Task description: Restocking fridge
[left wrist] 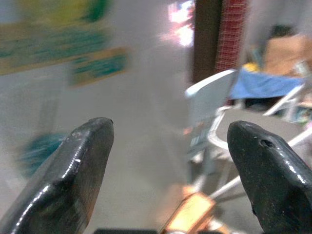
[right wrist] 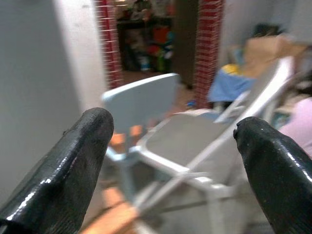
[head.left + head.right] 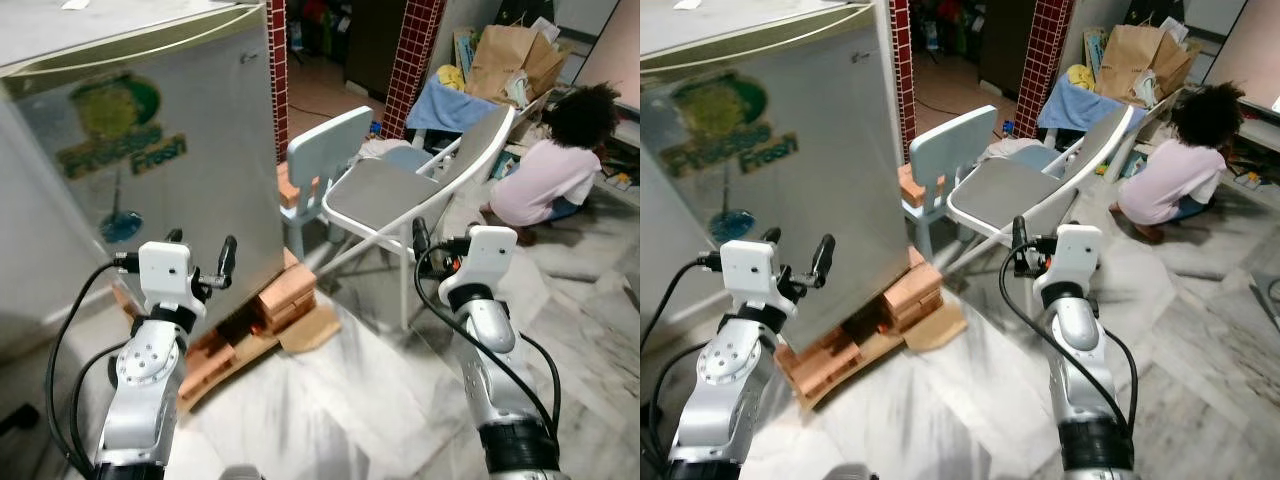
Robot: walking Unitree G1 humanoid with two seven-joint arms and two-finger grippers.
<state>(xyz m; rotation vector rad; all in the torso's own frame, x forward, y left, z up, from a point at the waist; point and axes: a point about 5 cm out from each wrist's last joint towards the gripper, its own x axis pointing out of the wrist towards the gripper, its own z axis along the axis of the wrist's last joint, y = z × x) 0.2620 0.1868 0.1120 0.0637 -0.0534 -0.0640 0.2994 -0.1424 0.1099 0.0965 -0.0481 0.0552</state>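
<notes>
Fridge [image 3: 150, 150] stands just beyond left tool [image 3: 200, 262].

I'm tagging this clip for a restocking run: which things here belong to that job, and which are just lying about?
Part of the job:
fridge
left pincer, open and empty
right pincer, open and empty

Just about:
folding chair
small blue chair
bricks under the fridge
paper bag
seated person

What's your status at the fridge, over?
Left gripper and right gripper open, empty. Fridge shut, ahead left. Grey chair and a crouching person ahead right.
</notes>
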